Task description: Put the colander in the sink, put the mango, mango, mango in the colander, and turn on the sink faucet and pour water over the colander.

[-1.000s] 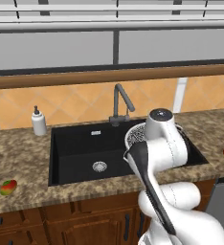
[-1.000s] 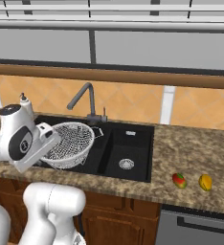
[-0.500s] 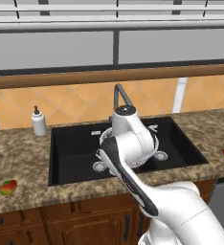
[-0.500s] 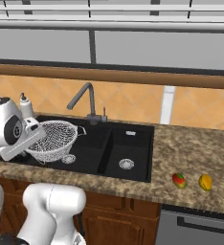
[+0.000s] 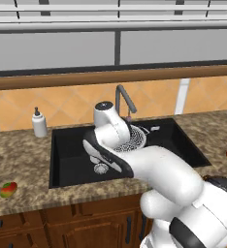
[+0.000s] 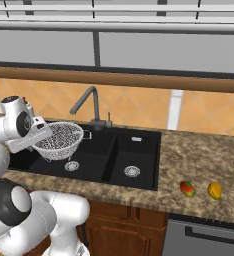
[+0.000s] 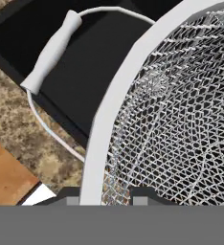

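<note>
1. The colander (image 6: pixel 59 140) rim is clamped by the gripper (image 7: pixel 104 195).
2. The colander is held above the sink's (image 6: pixel 139 172) large basin.
3. Mangos (image 6: pixel 187 188) are seen on the desk (image 6: pixel 199 160).
4. The faucet (image 6: pixel 91 102) is seen behind.

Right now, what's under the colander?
The colander hangs above the black sink, over its large basin and round silver drain. The basin floor directly beneath is empty.

The arm (image 5: pixel 154 164) was glossy white, built of fat rounded segments, with dark grey rings at its joints and a black band along the forearm by the sink (image 5: pixel 72 155).
</note>
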